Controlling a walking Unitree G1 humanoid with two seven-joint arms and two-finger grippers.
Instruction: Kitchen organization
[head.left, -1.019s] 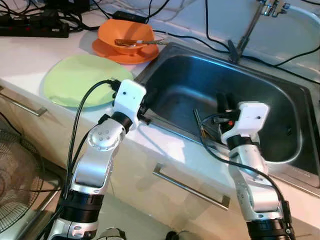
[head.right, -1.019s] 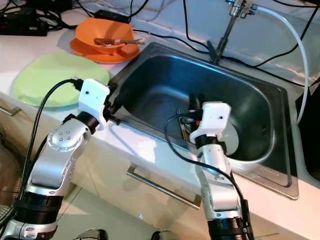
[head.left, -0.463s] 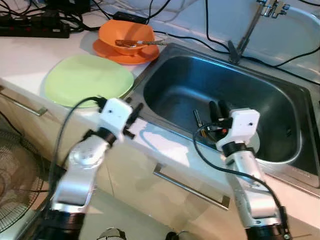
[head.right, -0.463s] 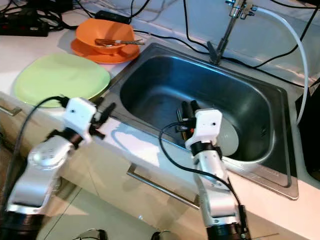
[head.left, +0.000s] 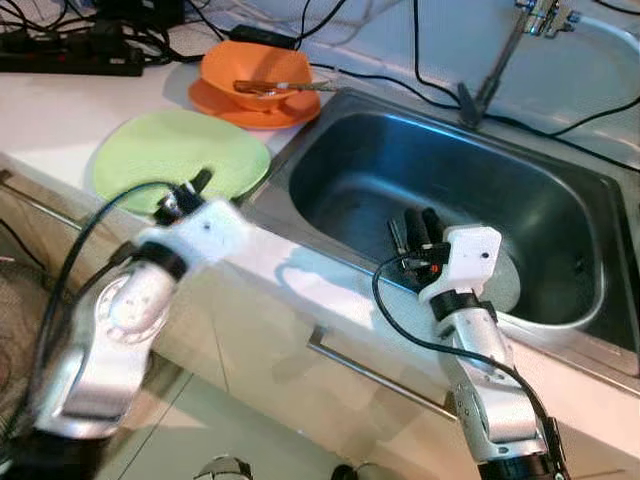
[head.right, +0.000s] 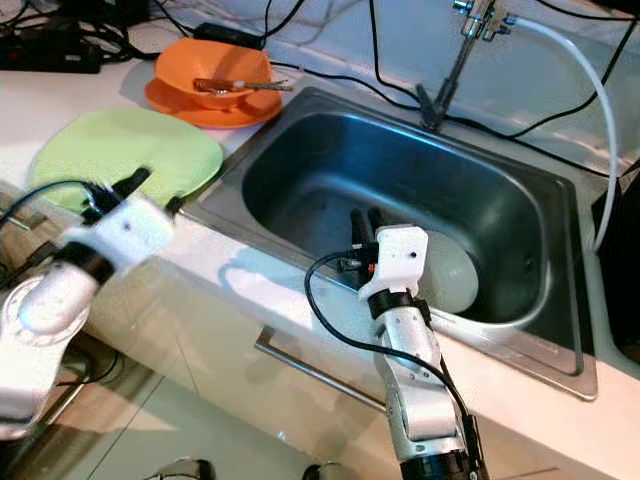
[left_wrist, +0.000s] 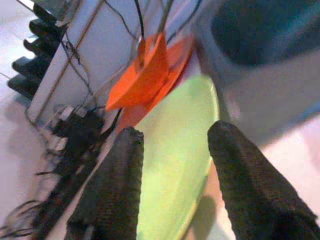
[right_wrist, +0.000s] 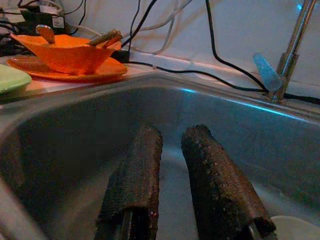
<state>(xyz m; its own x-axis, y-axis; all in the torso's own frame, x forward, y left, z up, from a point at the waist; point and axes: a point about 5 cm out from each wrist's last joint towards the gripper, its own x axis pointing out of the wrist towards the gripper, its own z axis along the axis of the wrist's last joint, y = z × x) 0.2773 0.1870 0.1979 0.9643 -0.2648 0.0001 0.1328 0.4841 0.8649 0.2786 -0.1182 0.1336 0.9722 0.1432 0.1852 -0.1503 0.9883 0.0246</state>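
A white bench (head.left: 60, 120) ran along the left, with black cables and a power strip (head.left: 70, 60) at its back edge. On it lay a flat green plate (head.left: 165, 160). The left claw (head.left: 185, 192), blurred in the head views, hovered over the plate's near edge; its wrist camera showed the two black fingers (left_wrist: 115, 185) spread apart with nothing between them, the green plate beyond the gap. Behind the green plate sat an orange bowl (head.left: 255, 68) on an orange plate (head.left: 215, 100), with utensils (head.left: 280, 87) resting across the bowl. To the right was a steel sink (head.left: 560, 190) set into the bench, with a faucet (head.left: 505, 55) rising at its far rim. A pale round plate (head.right: 450, 280) lay on the sink floor toward its right side. The right claw (head.left: 413, 230) reached over the sink's near wall into the basin, just beside that pale plate; its fingers (right_wrist: 137, 175) stood slightly parted and gripped nothing. Below the bench front ran cabinet drawers with metal handles (head.left: 375, 375).
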